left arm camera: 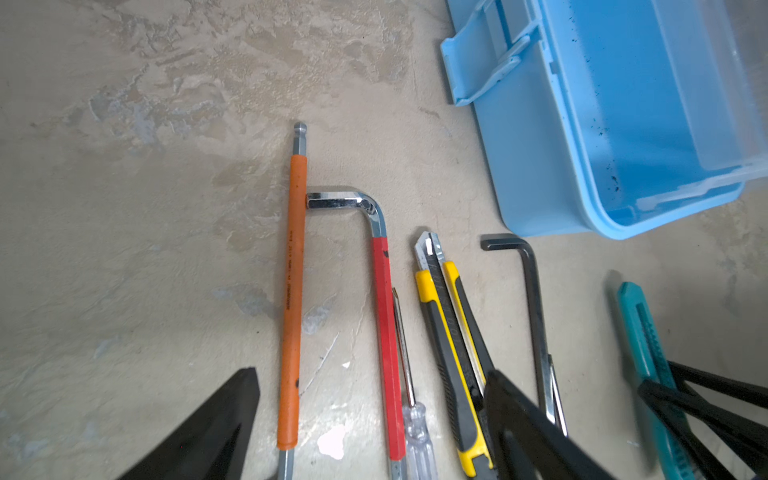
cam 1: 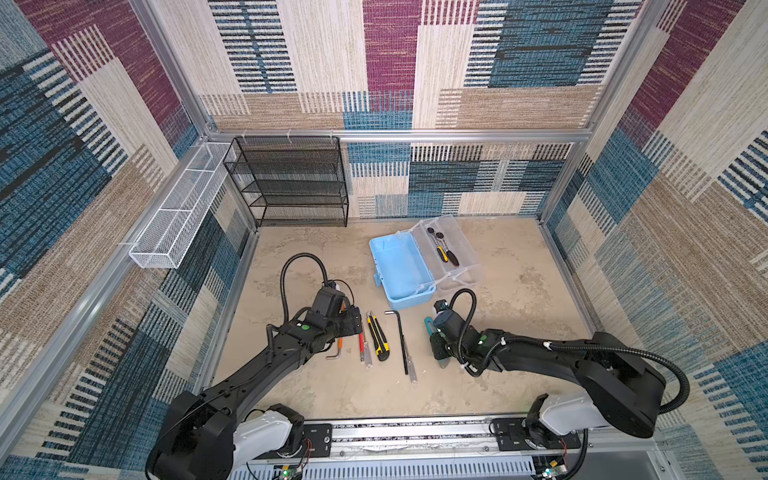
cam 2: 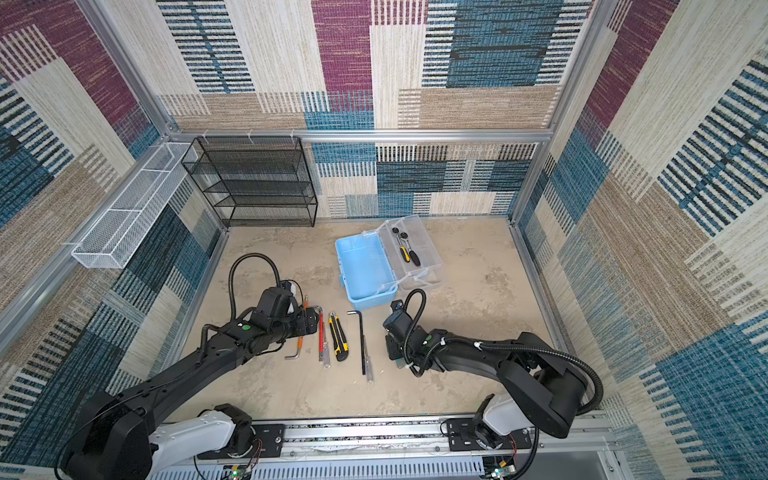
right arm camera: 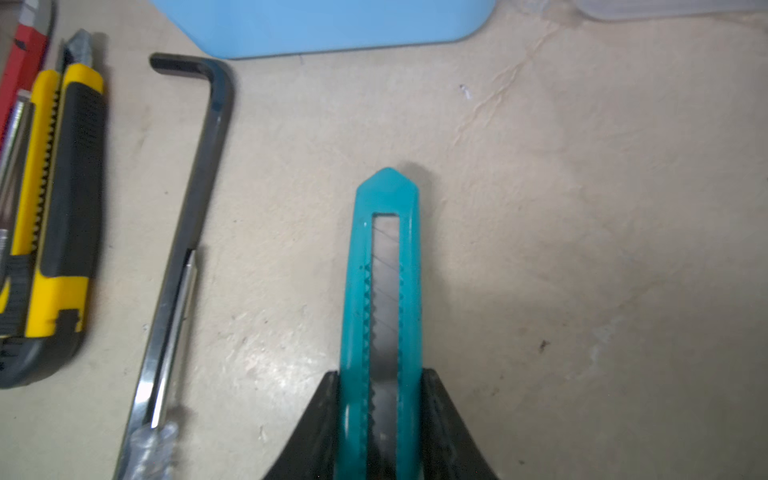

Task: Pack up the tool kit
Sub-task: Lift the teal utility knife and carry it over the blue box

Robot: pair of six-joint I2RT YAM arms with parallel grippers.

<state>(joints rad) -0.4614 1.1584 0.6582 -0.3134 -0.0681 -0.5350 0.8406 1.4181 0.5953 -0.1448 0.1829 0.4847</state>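
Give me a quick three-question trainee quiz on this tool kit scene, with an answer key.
1. True or false: the right claw grips the teal knife.
2. The two ratchets lie: A on the table; B in the clear lid; C in the black rack.
3. Which tool does the short end of the red hex key touch?
Key: 1 true; 2 B; 3 the orange hex key.

Patchwork carpet walls point(cam 1: 390, 62) enclose a mottled beige floor point(cam 1: 316, 257). A black mesh rack point(cam 1: 291, 183) stands at the back, near a white mesh basket point(cam 1: 174, 224).
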